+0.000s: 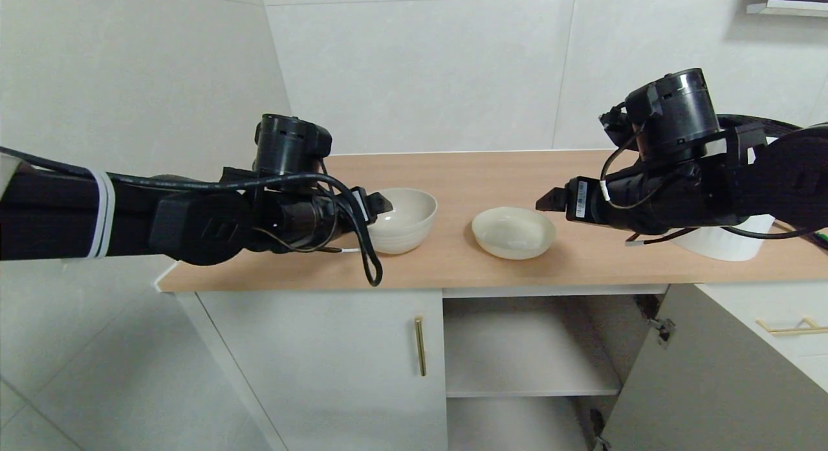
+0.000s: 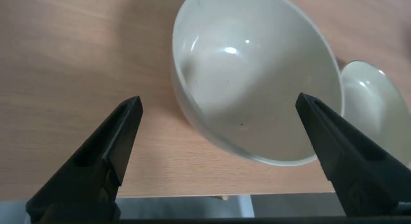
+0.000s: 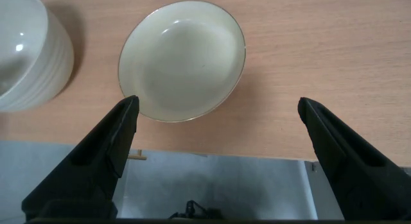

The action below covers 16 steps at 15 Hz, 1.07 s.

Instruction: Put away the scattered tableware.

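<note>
The cupboard (image 1: 530, 347) below both grippers stands open, its door (image 1: 698, 373) swung out under the right arm. A white tub (image 1: 731, 244) sits beneath that arm's wrist. The left gripper (image 2: 218, 101), spread wide and empty, has the bowl (image 2: 257, 83) close in front of its fingers; the bowl is deep, white and glossy. The right gripper (image 3: 217, 103), equally wide and empty, faces the dish (image 3: 183, 60), which is shallow and cream. One bowl, one dish, both upright on the counter (image 1: 466, 173).
</note>
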{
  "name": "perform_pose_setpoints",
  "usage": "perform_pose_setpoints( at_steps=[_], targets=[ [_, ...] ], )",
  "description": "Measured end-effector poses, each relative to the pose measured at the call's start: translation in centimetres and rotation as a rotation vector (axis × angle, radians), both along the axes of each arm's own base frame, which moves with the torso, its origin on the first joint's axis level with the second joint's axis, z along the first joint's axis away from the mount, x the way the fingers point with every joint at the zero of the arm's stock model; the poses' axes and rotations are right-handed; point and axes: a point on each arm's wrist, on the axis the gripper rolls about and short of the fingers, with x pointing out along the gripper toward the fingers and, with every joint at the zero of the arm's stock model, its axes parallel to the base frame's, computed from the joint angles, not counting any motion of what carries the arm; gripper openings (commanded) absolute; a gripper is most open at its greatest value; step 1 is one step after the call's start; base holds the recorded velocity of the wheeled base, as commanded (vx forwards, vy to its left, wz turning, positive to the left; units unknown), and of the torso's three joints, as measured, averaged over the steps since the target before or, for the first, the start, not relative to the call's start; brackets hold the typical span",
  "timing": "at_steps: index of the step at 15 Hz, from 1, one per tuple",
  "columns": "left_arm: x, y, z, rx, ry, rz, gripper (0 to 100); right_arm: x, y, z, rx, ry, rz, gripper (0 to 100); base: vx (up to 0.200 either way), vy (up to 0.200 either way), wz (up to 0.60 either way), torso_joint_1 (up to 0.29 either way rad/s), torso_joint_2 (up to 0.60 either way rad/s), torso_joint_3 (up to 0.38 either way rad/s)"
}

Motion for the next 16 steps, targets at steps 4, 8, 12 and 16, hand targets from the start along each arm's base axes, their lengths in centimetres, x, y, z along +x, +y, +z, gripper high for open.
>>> perform_pose_setpoints(
  at_steps=[4,8,12,16],
  targets=[
    [0.3,0.0,-0.6,0.007,0.015,0.004,0,0.1,0.0,-0.2,-0.004,0.005,0.002,100,0.000,0.000,0.00,0.000,0.00,0.000],
    [0.4,0.1,-0.7,0.008,0.019,0.006,0,0.1,0.0,-0.2,-0.005,0.006,0.003,100,0.000,0.000,0.00,0.000,0.00,0.000],
    [0.4,0.1,-0.6,0.006,0.016,0.008,0,0.2,0.1,-0.3,0.000,0.010,0.010,100,0.000,0.000,0.00,0.000,0.00,0.000],
    [0.1,0.3,-0.3,0.003,0.010,0.007,0,1.3,0.6,-1.0,-0.023,0.013,-0.017,100,0.000,0.000,0.00,0.000,0.00,0.000]
  ],
)
